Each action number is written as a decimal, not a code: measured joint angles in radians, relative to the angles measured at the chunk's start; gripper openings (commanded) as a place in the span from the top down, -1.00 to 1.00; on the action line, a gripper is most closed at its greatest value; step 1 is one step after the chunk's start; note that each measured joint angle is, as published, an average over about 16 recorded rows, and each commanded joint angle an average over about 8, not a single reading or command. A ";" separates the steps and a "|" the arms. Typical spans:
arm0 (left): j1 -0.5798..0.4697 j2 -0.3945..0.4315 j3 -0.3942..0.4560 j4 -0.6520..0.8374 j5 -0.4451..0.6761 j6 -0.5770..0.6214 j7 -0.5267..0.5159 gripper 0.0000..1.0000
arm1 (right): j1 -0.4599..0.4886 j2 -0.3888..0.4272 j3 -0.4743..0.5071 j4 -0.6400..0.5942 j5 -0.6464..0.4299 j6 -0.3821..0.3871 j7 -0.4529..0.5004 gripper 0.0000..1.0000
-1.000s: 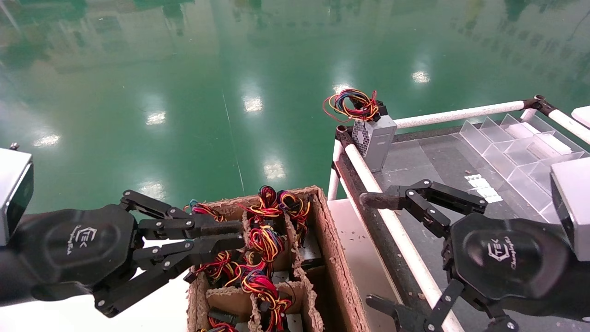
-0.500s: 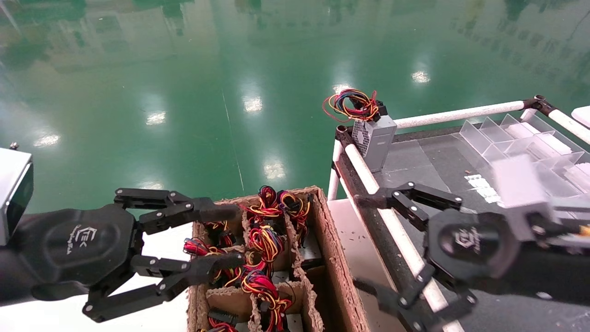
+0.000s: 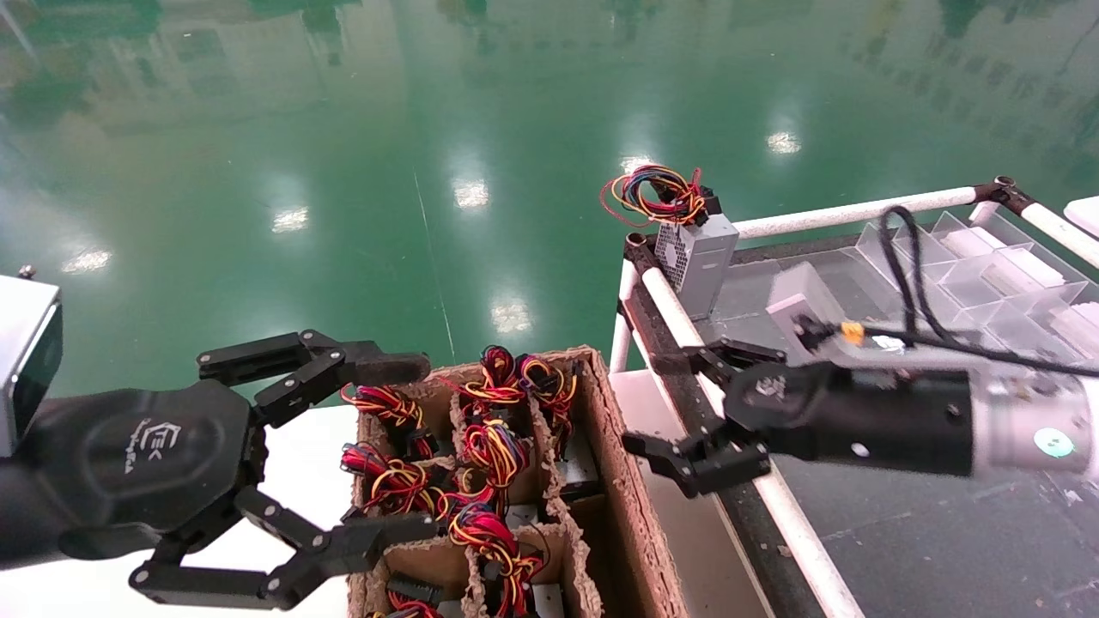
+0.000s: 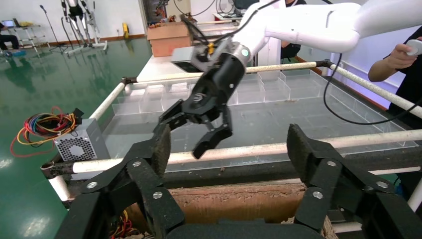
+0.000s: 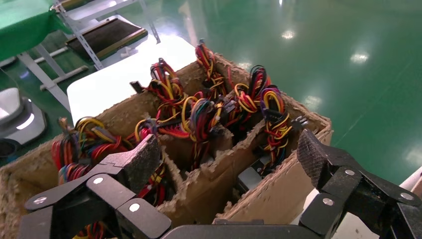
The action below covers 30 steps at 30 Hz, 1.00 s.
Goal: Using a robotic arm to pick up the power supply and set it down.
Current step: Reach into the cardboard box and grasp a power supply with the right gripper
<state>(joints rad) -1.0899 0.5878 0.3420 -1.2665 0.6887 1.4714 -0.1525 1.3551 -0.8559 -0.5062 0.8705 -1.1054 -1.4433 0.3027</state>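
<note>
Right pincer wide open, empty, at the divided cardboard box's edge; left pincer open over it.
Power supply sits in a near-edge cell; descend straight, grip the metal case, avoid wires.

Divided cardboard box of wire-bundled units, clear compartment tray, green floor

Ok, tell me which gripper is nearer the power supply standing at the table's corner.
Right. The right gripper hovers over the table rail just short of the power supply; the left gripper is farther off, over the cardboard box.
</note>
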 measured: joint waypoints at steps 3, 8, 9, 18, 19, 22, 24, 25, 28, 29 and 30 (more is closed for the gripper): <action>0.000 0.000 0.000 0.000 0.000 0.000 0.000 -1.00 | 0.040 -0.044 -0.027 -0.083 -0.037 -0.013 -0.011 -1.00; 0.000 0.000 0.000 0.000 0.000 0.000 0.000 -1.00 | 0.098 -0.115 -0.065 -0.205 -0.090 -0.028 -0.054 -1.00; 0.000 0.000 0.000 0.000 0.000 0.000 0.000 -1.00 | 0.108 -0.129 -0.071 -0.229 -0.099 -0.029 -0.065 -1.00; 0.000 0.000 0.000 0.000 0.000 0.000 0.000 -1.00 | 0.183 -0.233 -0.113 -0.430 -0.168 -0.021 -0.172 -1.00; 0.000 0.000 0.000 0.000 0.000 0.000 0.000 -1.00 | 0.190 -0.242 -0.116 -0.450 -0.173 -0.019 -0.183 -1.00; 0.000 0.000 0.000 0.000 0.000 0.000 0.000 -1.00 | 0.210 -0.269 -0.122 -0.508 -0.184 -0.015 -0.215 -1.00; 0.000 0.000 0.000 0.000 0.000 0.000 0.000 -1.00 | 0.223 -0.285 -0.127 -0.543 -0.192 -0.011 -0.234 -1.00; 0.000 0.000 0.000 0.000 0.000 0.000 0.000 -1.00 | 0.229 -0.292 -0.129 -0.560 -0.195 -0.010 -0.243 -1.00; 0.000 0.000 0.000 0.000 0.000 0.000 0.000 -1.00 | 0.247 -0.313 -0.135 -0.607 -0.205 -0.003 -0.269 -1.00; 0.000 0.000 0.000 0.000 0.000 0.000 0.000 -1.00 | 0.253 -0.319 -0.137 -0.622 -0.208 -0.001 -0.277 -1.00; 0.000 0.000 0.000 0.000 0.000 0.000 0.000 -1.00 | 0.258 -0.325 -0.138 -0.636 -0.211 0.002 -0.285 -1.00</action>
<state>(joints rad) -1.0900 0.5877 0.3425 -1.2665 0.6884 1.4712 -0.1523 1.6130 -1.1811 -0.6445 0.2345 -1.3168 -1.4413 0.0172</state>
